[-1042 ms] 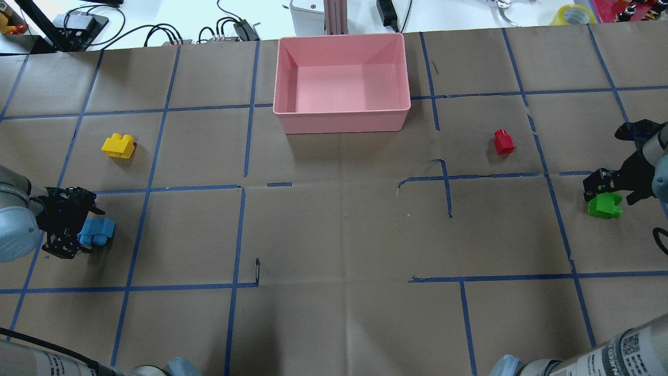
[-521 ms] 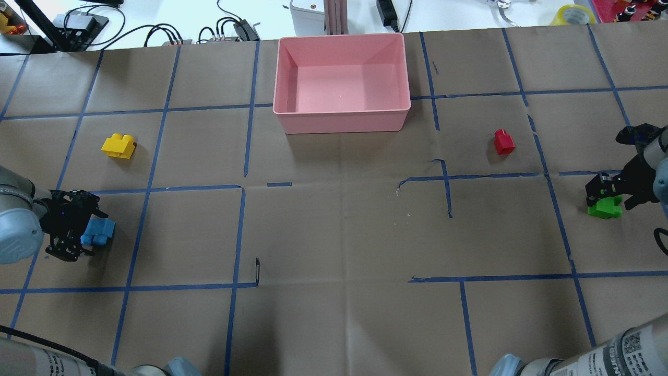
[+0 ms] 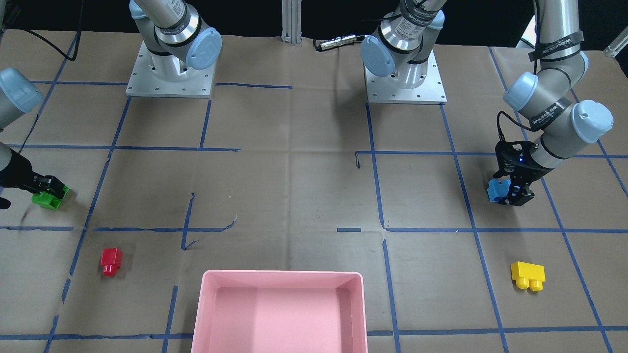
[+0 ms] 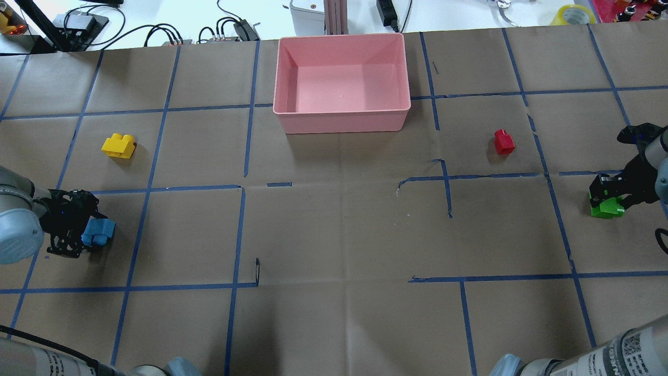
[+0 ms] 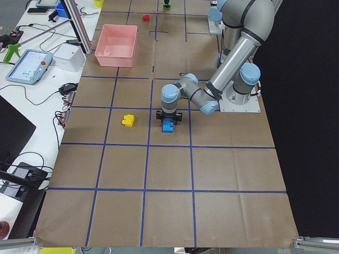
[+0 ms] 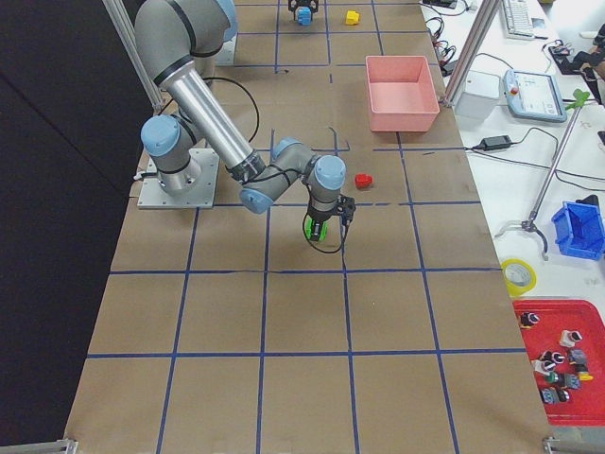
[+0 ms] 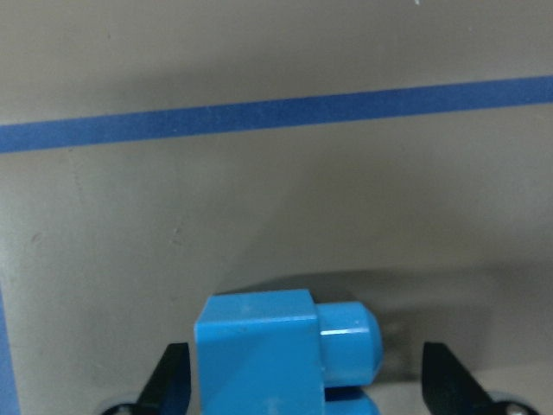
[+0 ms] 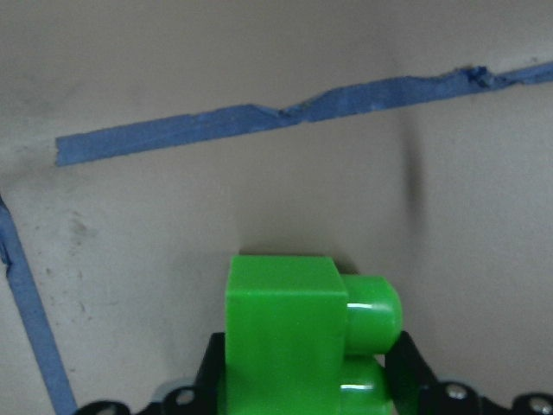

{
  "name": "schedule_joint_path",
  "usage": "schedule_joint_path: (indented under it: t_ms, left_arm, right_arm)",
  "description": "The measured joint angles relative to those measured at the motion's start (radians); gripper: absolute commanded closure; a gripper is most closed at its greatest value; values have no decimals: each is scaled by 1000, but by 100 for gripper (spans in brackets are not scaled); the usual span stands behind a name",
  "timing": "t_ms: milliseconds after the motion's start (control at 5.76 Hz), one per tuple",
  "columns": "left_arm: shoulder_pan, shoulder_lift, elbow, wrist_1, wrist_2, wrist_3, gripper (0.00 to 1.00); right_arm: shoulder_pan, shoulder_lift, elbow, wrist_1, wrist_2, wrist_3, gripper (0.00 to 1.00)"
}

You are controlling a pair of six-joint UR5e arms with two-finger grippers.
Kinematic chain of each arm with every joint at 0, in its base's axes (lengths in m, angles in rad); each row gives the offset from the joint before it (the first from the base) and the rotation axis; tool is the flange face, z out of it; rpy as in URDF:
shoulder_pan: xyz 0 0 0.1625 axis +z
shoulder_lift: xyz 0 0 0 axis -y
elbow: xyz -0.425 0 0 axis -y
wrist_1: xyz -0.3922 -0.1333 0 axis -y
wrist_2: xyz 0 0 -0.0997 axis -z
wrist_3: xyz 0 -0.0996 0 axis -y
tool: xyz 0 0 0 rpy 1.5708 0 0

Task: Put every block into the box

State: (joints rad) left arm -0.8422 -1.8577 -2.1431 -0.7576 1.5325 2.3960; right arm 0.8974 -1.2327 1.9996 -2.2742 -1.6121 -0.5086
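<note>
My left gripper (image 4: 86,233) is low at the table's left, jaws open around the blue brick (image 4: 99,231). In the left wrist view the blue brick (image 7: 259,354) touches one finger and a gap shows at the other. My right gripper (image 4: 608,201) is at the far right, shut on the green brick (image 4: 605,208); in the right wrist view both fingers press the green brick (image 8: 285,337). The yellow brick (image 4: 119,145) and the red brick (image 4: 503,141) lie loose on the table. The pink box (image 4: 342,114) stands at the back centre with nothing in it.
Brown paper with blue tape lines covers the table. Cables, a grey device and a tape roll (image 4: 574,14) lie beyond the far edge behind the box. The arm bases (image 3: 169,73) stand on the robot's side.
The right gripper's fingers have drawn in onto the green brick, which shifted slightly. The left gripper has settled a little closer around the blue brick.
</note>
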Motion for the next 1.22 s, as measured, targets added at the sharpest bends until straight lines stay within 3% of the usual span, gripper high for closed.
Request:
schedule_joint_path:
  t_ms: [347, 521, 868, 1215]
  left_arm:
    - [0, 1, 0, 11, 1, 1, 66]
    - [0, 1, 1, 21, 2, 1, 79]
    - [-2, 19, 13, 52, 11, -27, 88]
    - [-8, 93, 75, 9, 20, -111, 91]
  right_arm:
    - [15, -80, -70, 102, 24, 0, 94]
    - [41, -129, -147, 198, 86, -1, 94]
    - [144, -151, -344, 288, 282, -29, 97]
    - [356, -58, -522, 313, 334, 2, 97]
